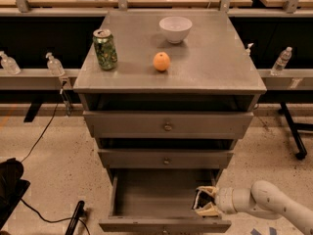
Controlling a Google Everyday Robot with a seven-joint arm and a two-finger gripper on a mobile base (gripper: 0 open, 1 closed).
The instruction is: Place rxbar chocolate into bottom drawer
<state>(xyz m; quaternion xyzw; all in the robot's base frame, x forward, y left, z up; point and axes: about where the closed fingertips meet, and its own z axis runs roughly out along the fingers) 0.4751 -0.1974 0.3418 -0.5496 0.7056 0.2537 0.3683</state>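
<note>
The bottom drawer (161,225) is pulled open below two closed drawers, and its grey floor shows bare. My gripper (205,201) reaches in from the right and sits low inside the drawer's right front corner. Its cream fingers (208,190) are closed on a small dark flat thing, the rxbar chocolate (200,200), which they mostly hide.
On the cabinet top (220,67) stand a green can (105,49), an orange (161,61) and a white bowl (175,29). Small bottles (54,64) stand on side ledges. A dark bag (10,190) and a cable lie on the floor at left.
</note>
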